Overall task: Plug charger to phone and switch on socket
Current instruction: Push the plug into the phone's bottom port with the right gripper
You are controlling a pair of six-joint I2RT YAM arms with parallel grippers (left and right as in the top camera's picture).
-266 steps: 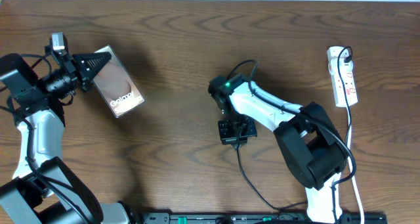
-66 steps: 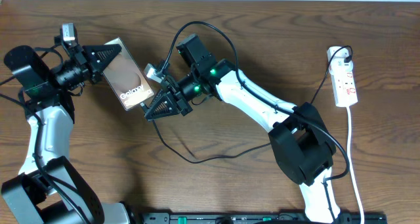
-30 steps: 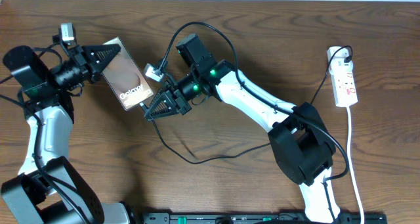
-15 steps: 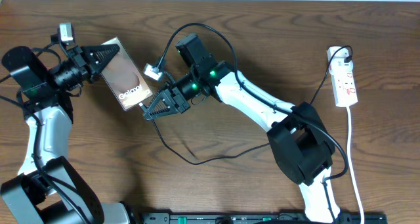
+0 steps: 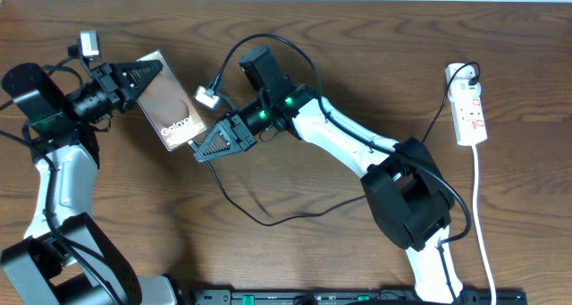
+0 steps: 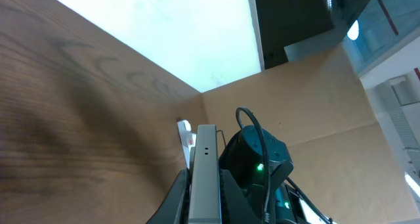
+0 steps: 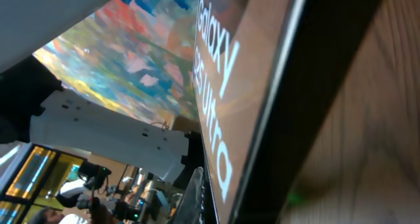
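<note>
My left gripper (image 5: 147, 72) is shut on the upper end of the phone (image 5: 170, 108), a dark glossy slab with white "Galaxy" lettering, held tilted above the table at the left. The left wrist view shows its thin edge (image 6: 203, 178) clamped between the fingers. My right gripper (image 5: 198, 155) is at the phone's lower end, closed around the end of the charger; the connector tip is visible. The charger's black cable (image 5: 259, 220) loops over the table behind it. The right wrist view is crossed by the phone's screen (image 7: 262, 86). The white socket (image 5: 468, 108) lies at the far right.
The socket's white cord (image 5: 483, 242) runs down the right side toward the front edge. A black plug (image 5: 470, 72) sits in the socket's top end. A small white wrist camera on the right arm, with its own wire, sits near the phone.
My right gripper has moved far left and up, closer to the phone's lower end. The left gripper and phone have stayed still.
</note>
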